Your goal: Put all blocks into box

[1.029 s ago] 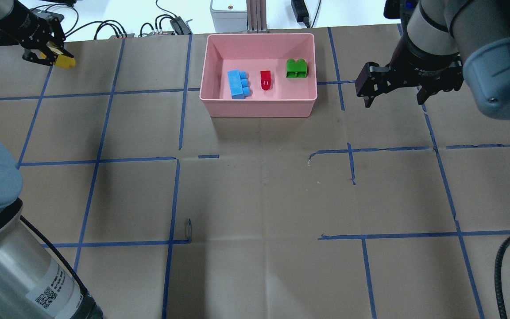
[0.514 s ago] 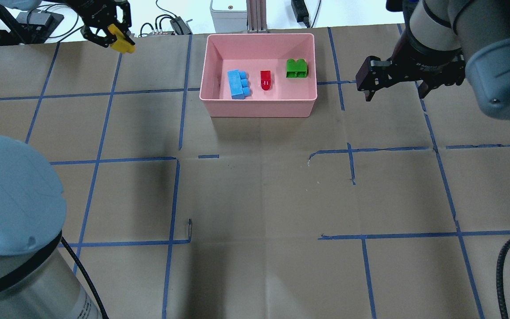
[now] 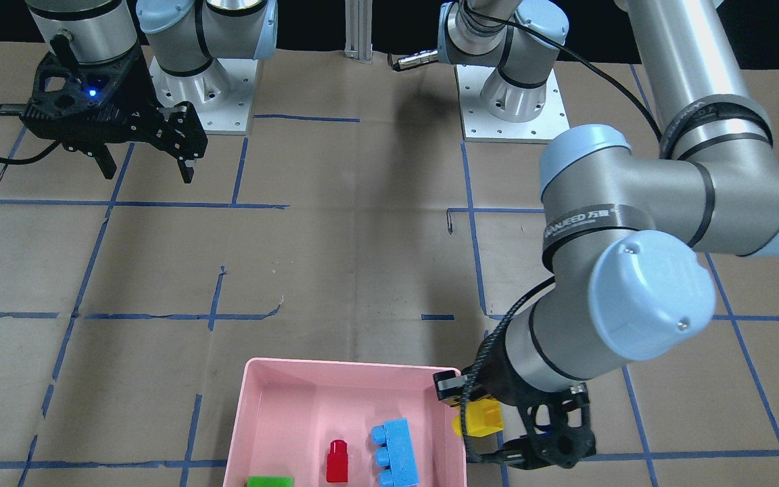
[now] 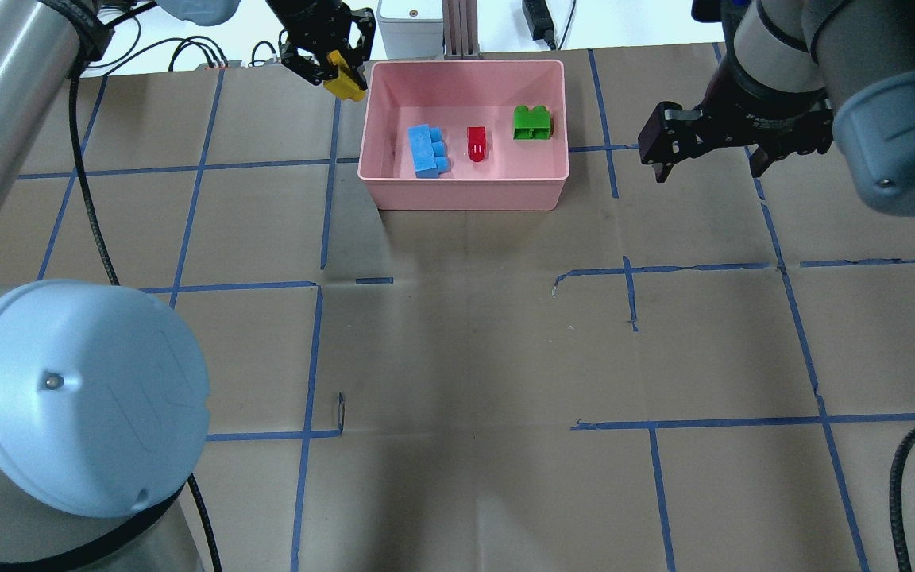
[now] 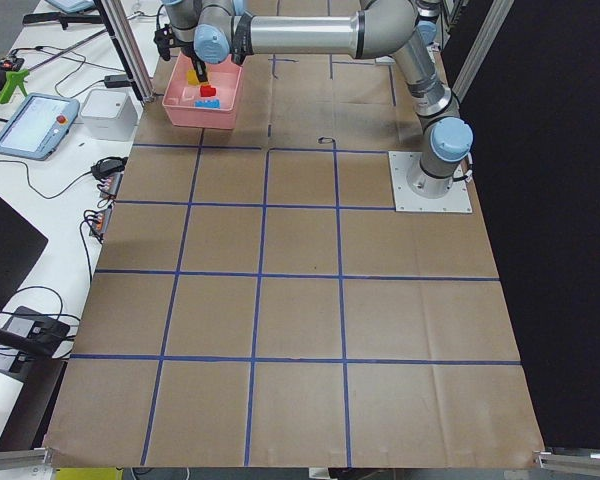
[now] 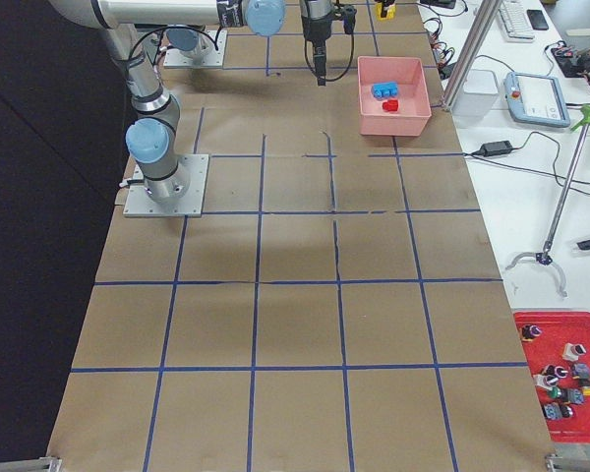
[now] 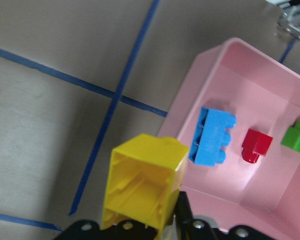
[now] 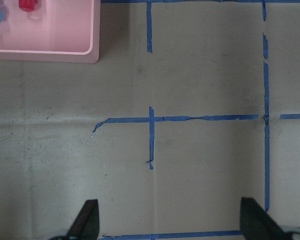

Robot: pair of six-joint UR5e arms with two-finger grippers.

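Observation:
The pink box [image 4: 465,199] stands at the far middle of the table. In it lie the light-blue block [image 4: 428,151], the red block [image 4: 476,144] and the green block [image 4: 532,122]. My left gripper [image 4: 336,74] is shut on the yellow block [image 4: 349,87] and holds it in the air just outside the box's far left corner. The left wrist view shows the yellow block [image 7: 142,182] beside the box wall [image 7: 200,90]. My right gripper [image 4: 708,171] is open and empty, in the air to the right of the box.
A white device [image 4: 410,20], an aluminium post [image 4: 461,28] and cables [image 4: 299,44] lie behind the table's far edge. Blue tape lines [image 4: 322,191] cross the brown table cover. My left arm's big elbow [image 4: 84,397] fills the overhead view's near left.
My left gripper has carried the yellow block to the right, from the table's far left corner to the box's left far corner. The right gripper has hardly moved.

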